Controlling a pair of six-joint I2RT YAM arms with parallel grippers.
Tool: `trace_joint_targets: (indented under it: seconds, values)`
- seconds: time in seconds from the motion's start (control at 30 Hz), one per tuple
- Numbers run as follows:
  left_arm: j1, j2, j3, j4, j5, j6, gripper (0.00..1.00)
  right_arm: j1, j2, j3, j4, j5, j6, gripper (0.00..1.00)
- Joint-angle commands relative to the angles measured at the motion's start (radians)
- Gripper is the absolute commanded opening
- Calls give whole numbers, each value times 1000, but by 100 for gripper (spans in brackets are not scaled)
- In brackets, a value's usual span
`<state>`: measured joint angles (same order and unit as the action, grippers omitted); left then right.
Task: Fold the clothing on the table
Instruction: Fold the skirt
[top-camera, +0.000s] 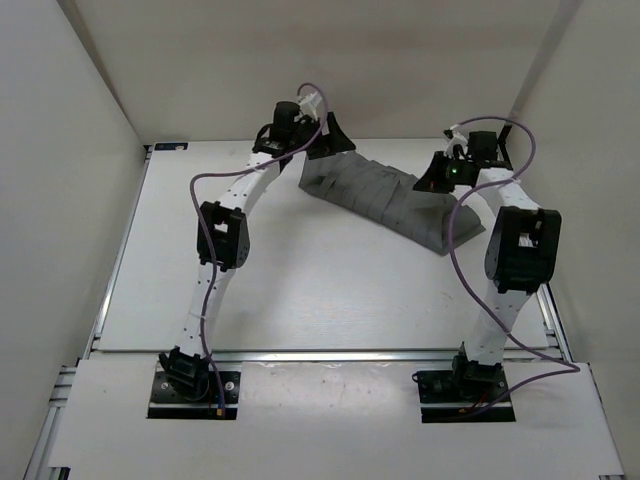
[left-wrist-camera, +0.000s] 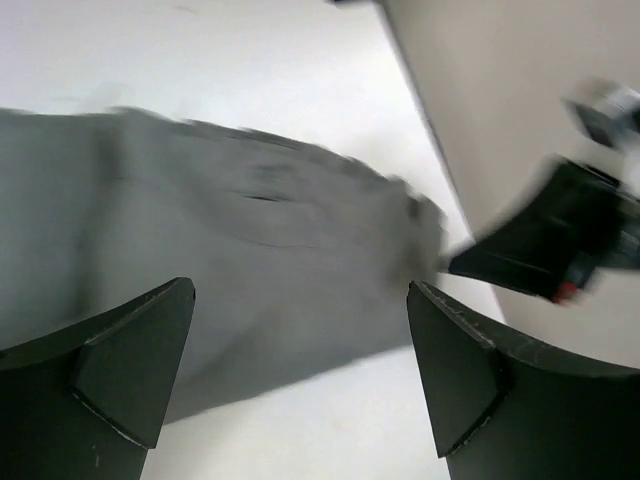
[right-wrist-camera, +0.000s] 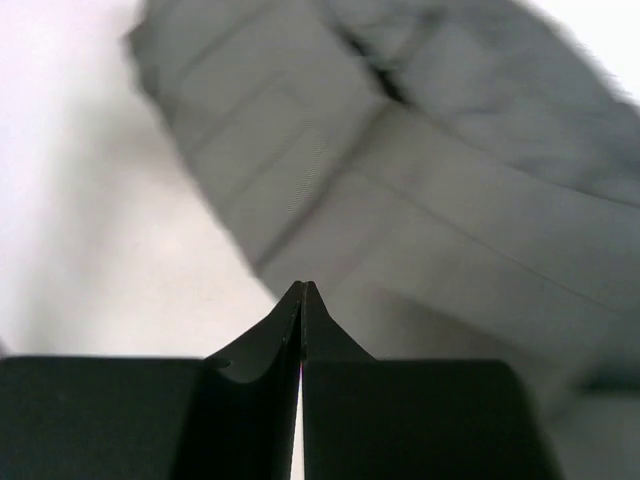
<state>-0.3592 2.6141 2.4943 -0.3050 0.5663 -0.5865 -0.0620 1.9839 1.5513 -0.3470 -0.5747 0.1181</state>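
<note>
Under wide-spread left pincer (left-wrist-camera: 300, 290), grey clothing (left-wrist-camera: 250, 230)

Grey pleated clothing (top-camera: 385, 198), bunched, far table (top-camera: 300, 290)

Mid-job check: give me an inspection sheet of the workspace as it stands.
Surface: white table, metal rails at its edges.
Job's things: grey pleated garment, bunched in a diagonal strip at the far side.
Clutter: nothing seen.
Claws: left claw open over the garment; right claw shut, empty.
Cables: purple cables, looping loose above the table.
Surroundings: white walls on three sides.
</note>
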Motion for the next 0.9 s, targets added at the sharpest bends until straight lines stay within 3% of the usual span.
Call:
trace_joint_targets:
  seconds: [0.0, 0.07, 0.13, 0.23, 0.33, 0.47, 0.57, 0.73, 0.87]
  values:
    - [-61, -62, -17, 9, 158, 42, 99, 40, 79, 68, 33, -243, 52, 0]
    - [-72, 36, 52, -5, 225, 21, 99, 57, 137, 99, 28, -237, 90, 0]
    - [-84, 122, 98, 54, 288, -99, 99, 54, 191, 90, 60, -229, 197, 0]
    - [-83, 251, 142, 161, 337, -307, 99, 86, 250, 104, 11, -170, 178, 0]
    - [-75, 314, 183, 75, 252, -276, 99, 82, 254, 43, 0, -149, 215, 0]
    - [-35, 299, 28, 86, 129, -282, 98, 64, 245, -55, 23, -200, 334, 1]
    - [-6, 342, 96, 41, 77, -305, 99, 39, 227, -79, 0, -151, 361, 0]
    - [26, 302, 64, 15, 18, -285, 99, -27, 178, -134, -23, -131, 376, 0]
    - [35, 307, 130, -170, -23, -181, 99, -85, 110, -212, -40, -128, 364, 2]
